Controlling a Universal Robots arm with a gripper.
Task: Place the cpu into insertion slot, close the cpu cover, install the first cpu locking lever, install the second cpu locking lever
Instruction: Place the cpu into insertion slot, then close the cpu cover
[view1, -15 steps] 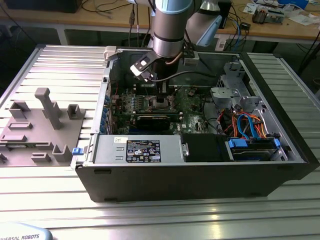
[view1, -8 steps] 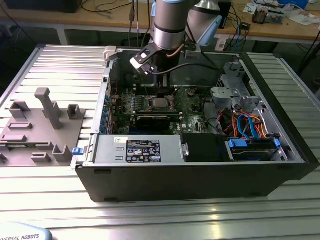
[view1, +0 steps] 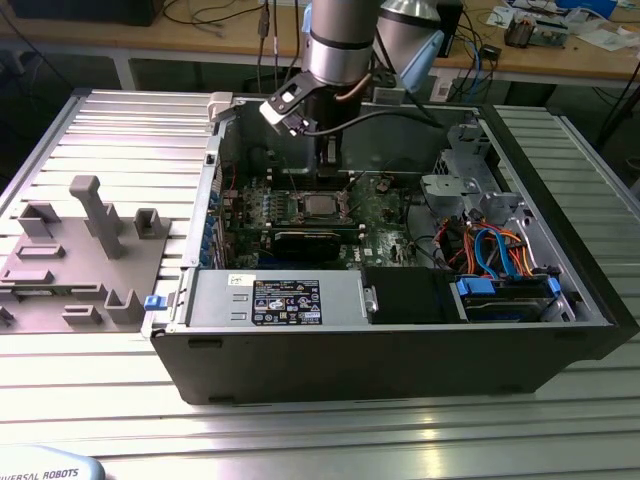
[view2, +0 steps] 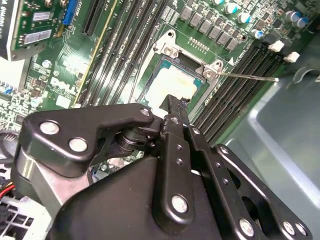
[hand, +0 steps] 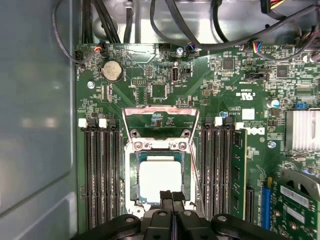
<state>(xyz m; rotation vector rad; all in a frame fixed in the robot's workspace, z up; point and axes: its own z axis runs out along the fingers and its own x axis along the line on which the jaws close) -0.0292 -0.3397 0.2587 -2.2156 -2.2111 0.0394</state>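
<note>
Exterior view: a black open-sided computer case (view1: 400, 360) lies on a ribbed aluminium table (view1: 300, 430), and the silver robot arm (view1: 335, 40) reaches down into it over the green motherboard (view1: 385, 215). A grey moulded fixture tray (view1: 60, 270) sits on the table at the exterior view's left, right beside the case. First wrist view: the small square cpu with a silvery-grey metal top (hand: 160, 177) lies flat inside the insertion slot (hand: 134, 180), between two banks of black memory slots (hand: 100, 175). The thin silvery cpu cover frame (hand: 160, 109) stands open, folded back off the socket, with board visible through its square opening. The black gripper (hand: 171, 196) has both fingers pressed together with no gap and nothing held between them. Its tips sit over the near edge of the cpu; whether they touch it cannot be determined. Second wrist view: a thin metal locking lever (view2: 250, 77) projects sideways from the socket corner, out over the memory slots
</note>
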